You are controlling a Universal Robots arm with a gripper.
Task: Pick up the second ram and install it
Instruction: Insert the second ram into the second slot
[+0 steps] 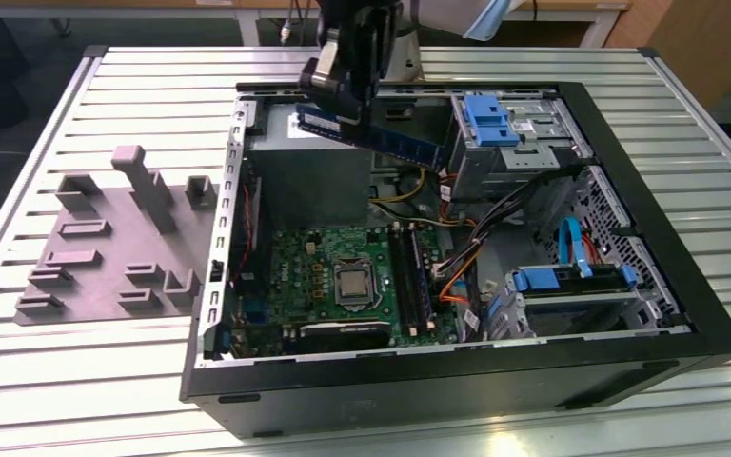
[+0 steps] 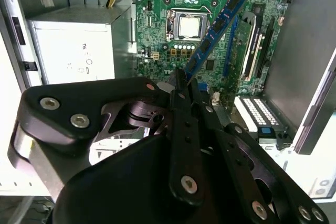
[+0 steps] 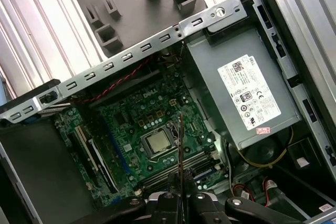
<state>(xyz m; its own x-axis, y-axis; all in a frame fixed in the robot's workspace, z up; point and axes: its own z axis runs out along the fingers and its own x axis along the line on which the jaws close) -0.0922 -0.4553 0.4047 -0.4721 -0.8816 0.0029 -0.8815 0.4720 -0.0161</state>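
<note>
The black two-fingered gripper point(image 1: 340, 90) has its fingers point(image 2: 181, 98) closed flat near the middle of the slim green-and-blue memory stick, the second ram point(image 1: 385, 141), which hangs in the air above the open black computer case point(image 1: 670, 314) on the ribbed metal counter point(image 1: 111, 381), well clear of the green motherboard point(image 3: 152, 124). Held near its middle, the stick could pivot or slip in the grip. It could then reach the long black slots point(image 1: 413, 276) tilted, jam against a latch, or knock the orange and black cables point(image 1: 467, 257) beside them.
</note>
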